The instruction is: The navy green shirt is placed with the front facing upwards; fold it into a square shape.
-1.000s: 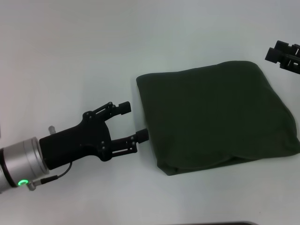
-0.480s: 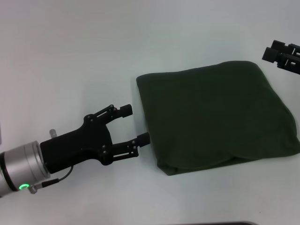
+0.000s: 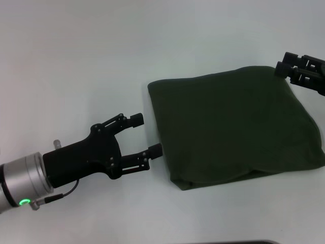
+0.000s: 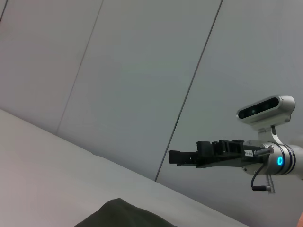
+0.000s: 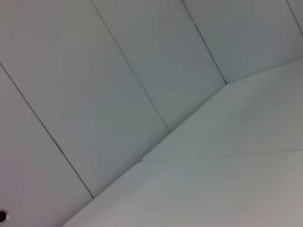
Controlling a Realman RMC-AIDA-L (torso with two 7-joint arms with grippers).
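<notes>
The left gripper (image 3: 144,134) sits nearest, over the table (image 3: 76,56) just beside the shirt's left edge. Its fingers are spread apart and hold nothing; the lower fingertip is at or almost at the cloth edge. Over the last second it has stayed almost still.

The shirt (image 3: 231,127) lies right of centre as a compact folded block, plain green side up, with no lettering visible. Its long axis runs left to right, slightly skewed; the layered open edge faces the robot, the smooth edge faces away.

The right gripper (image 3: 288,71) has moved in from the far right and now hangs at the shirt's far right corner. Its finger state cannot be determined.

Judgement: the fold appears essentially complete; only squaring of edges may remain.
</notes>
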